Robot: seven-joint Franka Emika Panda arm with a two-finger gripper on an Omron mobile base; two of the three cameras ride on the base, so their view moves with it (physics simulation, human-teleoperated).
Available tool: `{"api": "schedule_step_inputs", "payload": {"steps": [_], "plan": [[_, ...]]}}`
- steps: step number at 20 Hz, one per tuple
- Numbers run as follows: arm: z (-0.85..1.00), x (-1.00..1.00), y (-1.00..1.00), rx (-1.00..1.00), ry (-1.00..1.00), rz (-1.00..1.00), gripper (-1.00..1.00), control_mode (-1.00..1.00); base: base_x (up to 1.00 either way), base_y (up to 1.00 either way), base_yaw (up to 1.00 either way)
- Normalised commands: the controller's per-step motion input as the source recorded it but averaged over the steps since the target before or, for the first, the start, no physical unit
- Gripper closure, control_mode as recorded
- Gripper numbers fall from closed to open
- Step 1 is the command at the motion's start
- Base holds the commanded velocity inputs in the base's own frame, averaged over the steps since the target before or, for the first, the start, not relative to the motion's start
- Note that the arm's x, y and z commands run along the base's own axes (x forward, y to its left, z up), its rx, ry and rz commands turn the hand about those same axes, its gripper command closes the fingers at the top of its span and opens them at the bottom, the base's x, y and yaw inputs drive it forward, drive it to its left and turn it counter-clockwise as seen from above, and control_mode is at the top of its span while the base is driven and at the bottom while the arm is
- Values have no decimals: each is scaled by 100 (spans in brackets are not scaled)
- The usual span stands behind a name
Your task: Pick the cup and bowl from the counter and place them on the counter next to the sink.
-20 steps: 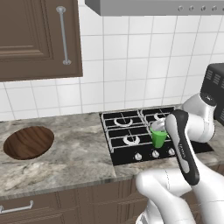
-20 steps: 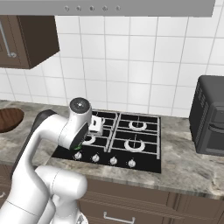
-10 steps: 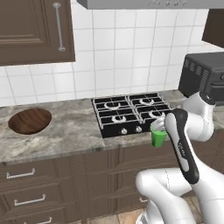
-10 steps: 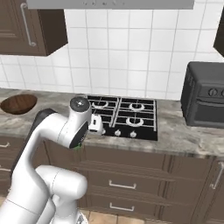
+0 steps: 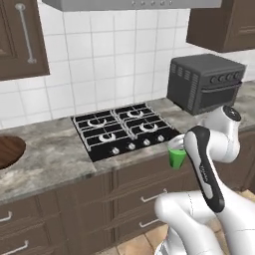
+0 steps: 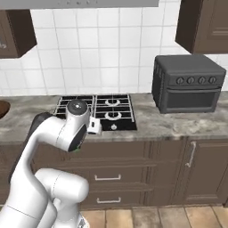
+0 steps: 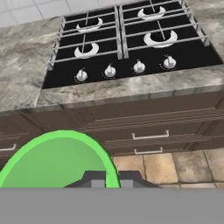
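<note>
Your base has rolled back and right; the small bright green plastic cup (image 5: pixel 177 155) now hangs off the table (image 5: pixel 55 157) edge. Jaws stay clamped on its rim. The wide dark wooden bowl (image 5: pixel 7 151) waits far left.

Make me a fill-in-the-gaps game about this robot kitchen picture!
1. The gripper is shut on a small cup whose colour is ____.
2. The cup is held in the air in front of the black ____, out past the counter edge.
3. The brown bowl sits on the counter to the ____ of the stovetop in the left base view.
4. The grey toaster oven has ____ round knobs.

Missing words: green; stovetop; left; four
</note>
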Motion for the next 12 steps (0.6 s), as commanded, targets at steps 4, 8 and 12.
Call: {"api": "schedule_step_inputs", "payload": {"steps": [4,8,12], "plan": [[0,0,0,0,0,0,100,100,32,0,-49],[0,0,0,0,0,0,100,100,30,0,-47],[0,0,0,0,0,0,100,100,25,0,-46]]}}
